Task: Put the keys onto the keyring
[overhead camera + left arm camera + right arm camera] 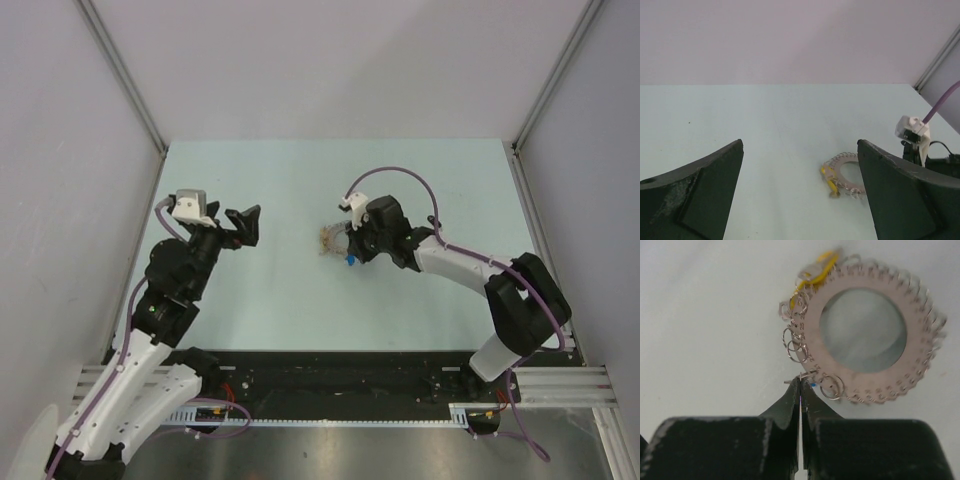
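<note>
- Two arms show from above. The left gripper point(248, 226) hangs spread, left of centre, well apart from the keyring point(333, 240). The right gripper point(352, 252) sits at the ring's lower-right rim, with a blue key point(350, 262) just beside its tips.
- Left wrist view: its fingers point(695, 195) stand wide at the lower corners with nothing between them. The ring lies lower right of centre, a yellow key point(828, 176) at its left rim.
- Right wrist view: the jaws are pressed together at the ring's lower-left rim, with a blue fleck at the tips. I cannot tell whether they pinch the key.
- To my eye, the blue key needs small nudges onto one loop. The left gripper could pin the far rim to stop the ring sliding.
</note>
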